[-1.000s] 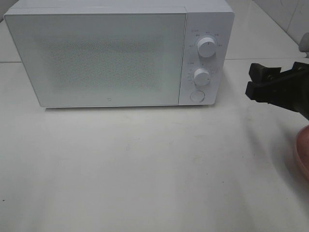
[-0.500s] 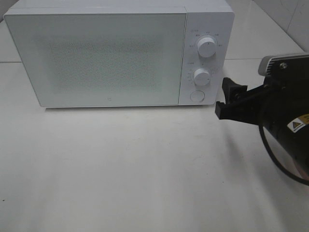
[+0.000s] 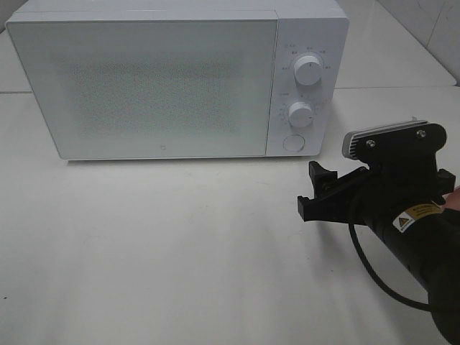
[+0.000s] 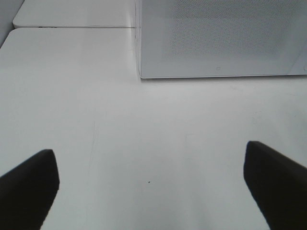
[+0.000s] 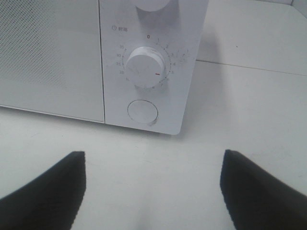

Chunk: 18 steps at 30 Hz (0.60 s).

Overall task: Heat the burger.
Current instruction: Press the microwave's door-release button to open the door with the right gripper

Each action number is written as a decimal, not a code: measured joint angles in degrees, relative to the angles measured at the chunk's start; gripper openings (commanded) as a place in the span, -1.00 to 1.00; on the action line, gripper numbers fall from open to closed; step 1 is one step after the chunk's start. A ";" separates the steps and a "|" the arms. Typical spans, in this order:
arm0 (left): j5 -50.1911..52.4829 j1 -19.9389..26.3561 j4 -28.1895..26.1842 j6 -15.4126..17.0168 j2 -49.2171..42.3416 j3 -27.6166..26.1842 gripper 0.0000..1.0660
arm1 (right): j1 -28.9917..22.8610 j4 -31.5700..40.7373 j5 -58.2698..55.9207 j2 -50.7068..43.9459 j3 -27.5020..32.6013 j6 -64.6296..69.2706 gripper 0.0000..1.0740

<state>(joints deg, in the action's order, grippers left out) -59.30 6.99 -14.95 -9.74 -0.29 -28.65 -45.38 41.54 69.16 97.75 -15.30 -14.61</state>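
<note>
The burger is out of view in every frame. The white microwave [image 3: 165,79] stands at the back of the table with its door shut, and its lower corner also shows in the left wrist view [image 4: 220,38]. My right gripper [image 3: 309,190] hovers open and empty in front of the microwave's right end, below its control panel. In the right wrist view this gripper [image 5: 151,191] faces the round button [image 5: 142,112] and the lower knob [image 5: 142,67]. My left gripper [image 4: 153,187] is open over bare table, short of the microwave's front left corner.
The control panel carries an upper knob [image 3: 307,70], a lower knob [image 3: 301,114] and a round button [image 3: 292,142]. A pink sliver [image 3: 455,199] peeks out behind the right arm at the right edge. White table [image 3: 158,251] stretches in front of the microwave.
The right arm has come in from the right edge, moving left and toward the table's front, and now covers most of the pink plate. Its jaws stay equally wide.
</note>
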 measured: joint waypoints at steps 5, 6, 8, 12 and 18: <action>0.00 0.00 0.00 0.00 0.00 0.00 0.92 | 0.00 0.23 0.11 0.06 0.00 4.24 0.40; 0.00 0.00 0.00 0.00 0.00 0.00 0.92 | 0.00 0.29 0.17 0.06 0.00 8.14 0.40; 0.00 0.00 0.00 0.00 0.00 0.00 0.92 | 0.00 0.29 0.17 0.06 0.00 14.61 0.40; 0.00 0.00 0.00 0.00 0.00 0.00 0.92 | 0.00 0.29 0.23 0.06 0.00 23.32 0.40; 0.00 0.00 0.00 0.00 0.00 0.00 0.92 | 0.00 0.29 0.23 0.06 0.00 44.52 0.40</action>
<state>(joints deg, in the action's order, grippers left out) -59.30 6.99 -14.95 -9.74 -0.29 -28.65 -45.38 41.83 69.39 97.80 -15.30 29.91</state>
